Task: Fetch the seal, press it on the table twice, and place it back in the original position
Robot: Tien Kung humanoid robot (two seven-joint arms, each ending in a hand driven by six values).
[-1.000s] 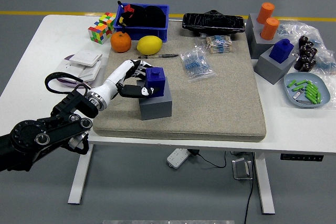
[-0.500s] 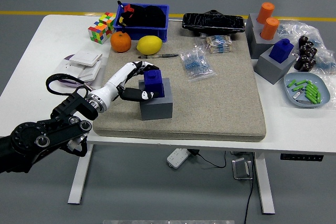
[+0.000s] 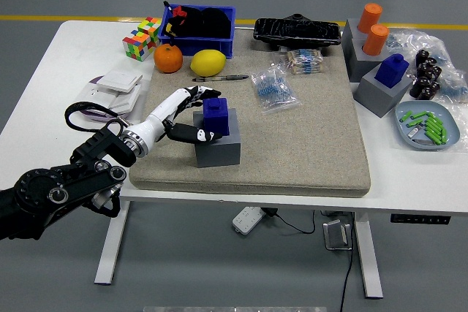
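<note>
**Seal sits on its grey base, left hand at its side**

Nearest the camera, the black left arm comes in from the lower left, and its white-and-black left hand [image 3: 191,116] reaches over the near-left part of the beige fabric mat [image 3: 307,144]. The fingers curl around the left side of the dark blue block-shaped seal [image 3: 216,116], thumb low against its near face; whether they still touch it cannot be told. Over the last second the hand has opened and the seal has settled: the seal now stands squarely on the grey rectangular base [image 3: 218,147]. This suggests either the return step is finishing or the lift has not begun.

Bare mat lies to the right and front of the base, open room for pressing. Farther back, a black pen [image 3: 221,77], a yellow lemon [image 3: 208,62] and a clear bag of blue parts [image 3: 273,89] crowd the mat's far edge. The right arm is not seen.
</note>
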